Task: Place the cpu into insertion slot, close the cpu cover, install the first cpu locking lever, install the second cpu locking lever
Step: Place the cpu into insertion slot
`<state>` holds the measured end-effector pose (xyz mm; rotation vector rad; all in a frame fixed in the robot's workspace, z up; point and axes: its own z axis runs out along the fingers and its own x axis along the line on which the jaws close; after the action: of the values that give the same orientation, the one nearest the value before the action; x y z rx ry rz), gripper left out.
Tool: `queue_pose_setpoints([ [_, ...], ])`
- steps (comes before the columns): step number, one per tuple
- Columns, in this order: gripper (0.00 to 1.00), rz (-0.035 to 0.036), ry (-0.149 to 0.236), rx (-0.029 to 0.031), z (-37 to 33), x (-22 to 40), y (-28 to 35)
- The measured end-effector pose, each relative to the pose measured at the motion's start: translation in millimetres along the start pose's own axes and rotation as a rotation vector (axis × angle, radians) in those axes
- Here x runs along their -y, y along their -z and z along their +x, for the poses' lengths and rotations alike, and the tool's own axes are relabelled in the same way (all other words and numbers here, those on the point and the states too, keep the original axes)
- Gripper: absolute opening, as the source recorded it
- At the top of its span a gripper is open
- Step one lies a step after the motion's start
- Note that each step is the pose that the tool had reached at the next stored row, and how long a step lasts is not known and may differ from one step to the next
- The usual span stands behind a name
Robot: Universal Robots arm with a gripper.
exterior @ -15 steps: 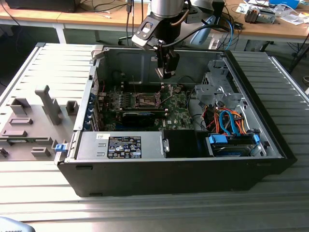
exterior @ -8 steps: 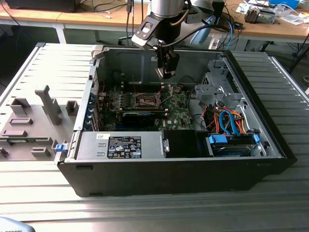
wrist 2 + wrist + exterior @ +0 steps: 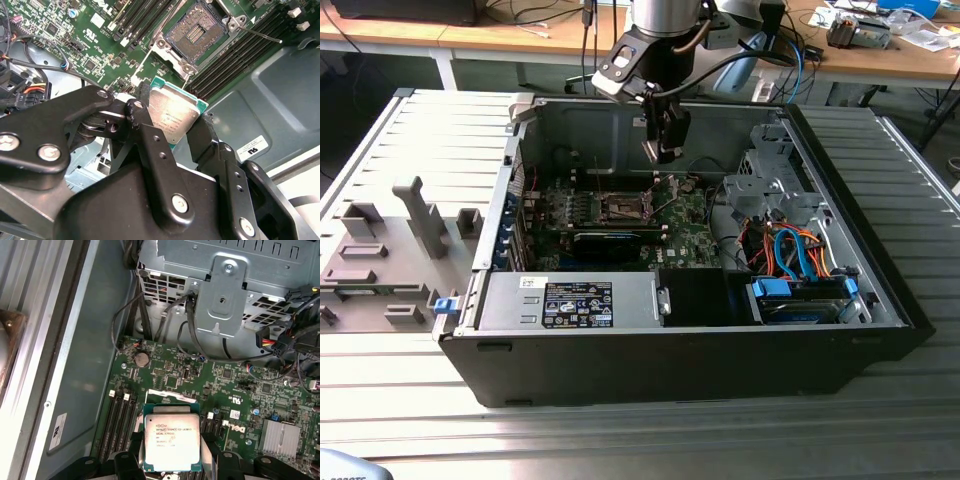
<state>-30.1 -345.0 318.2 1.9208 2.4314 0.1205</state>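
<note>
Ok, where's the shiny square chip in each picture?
Exterior view: too small to make out; it would be at the pincer tip, above the motherboard.
Second wrist view: the cpu is clamped in the pincer, near the empty slot.
First wrist view: the cpu is in the pincer, over the board.
Shared landmark: the green motherboard.
</note>
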Motion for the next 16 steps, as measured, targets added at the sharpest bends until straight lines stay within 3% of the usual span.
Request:
queue_pose_setpoints([
  [16, 0.54, 0.0001, -0.026, 0.0042, 0.0, 0.0, -0.2],
])
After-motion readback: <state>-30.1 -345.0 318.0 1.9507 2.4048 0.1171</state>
